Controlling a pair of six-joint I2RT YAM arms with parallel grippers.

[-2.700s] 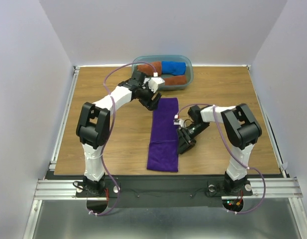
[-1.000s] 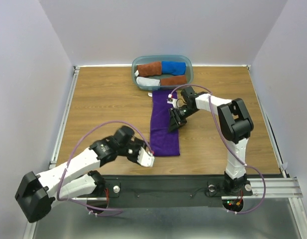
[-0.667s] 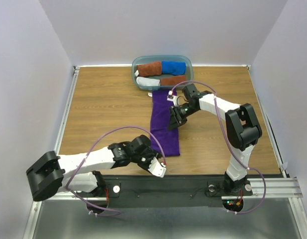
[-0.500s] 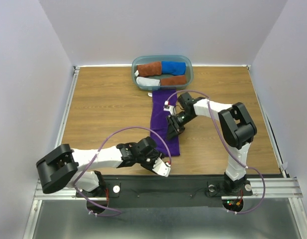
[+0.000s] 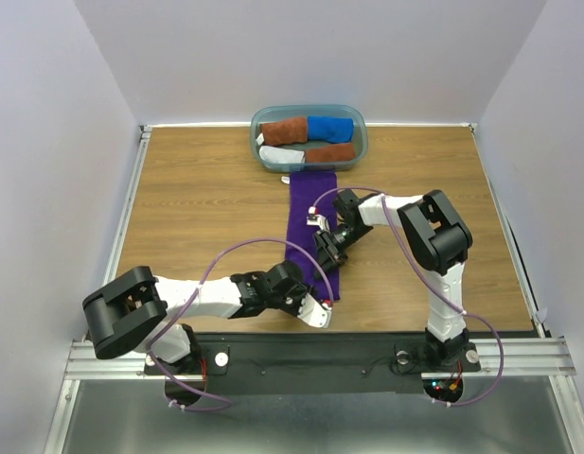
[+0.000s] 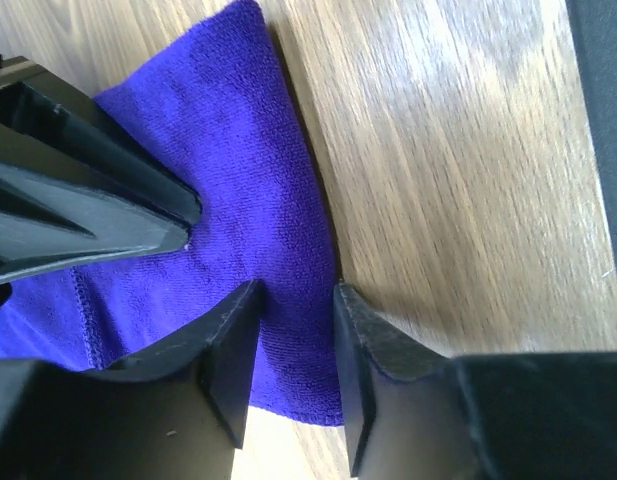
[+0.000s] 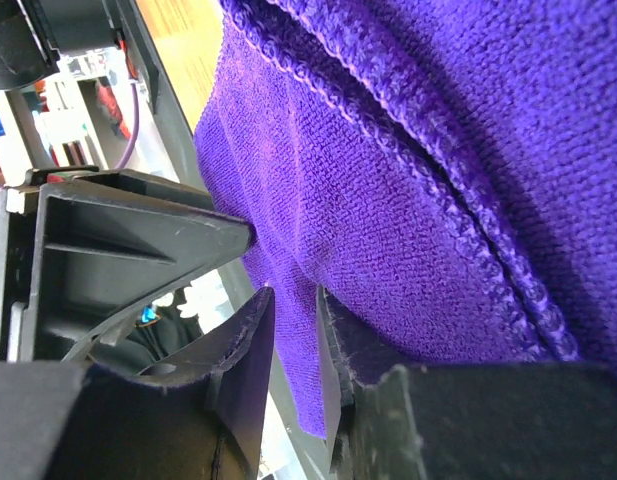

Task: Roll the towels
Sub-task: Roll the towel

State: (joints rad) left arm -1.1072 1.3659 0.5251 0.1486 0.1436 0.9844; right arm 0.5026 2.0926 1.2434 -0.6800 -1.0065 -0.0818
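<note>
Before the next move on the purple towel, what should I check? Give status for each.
1. Placement of left hand at the near end of the purple towel: ok, fingers straddle its edge.
2. Left grip closed: not ok, fingers stand apart around the cloth.
3. Cloth in right hand: ok, a fold is pinched between its fingers.
4. Clearance between the hands: cannot tell, they are very close in both wrist views.
5. Far part of the towel flat and straight toward the tub: ok.
6. Roll started: not ok, none visible from above.
</note>
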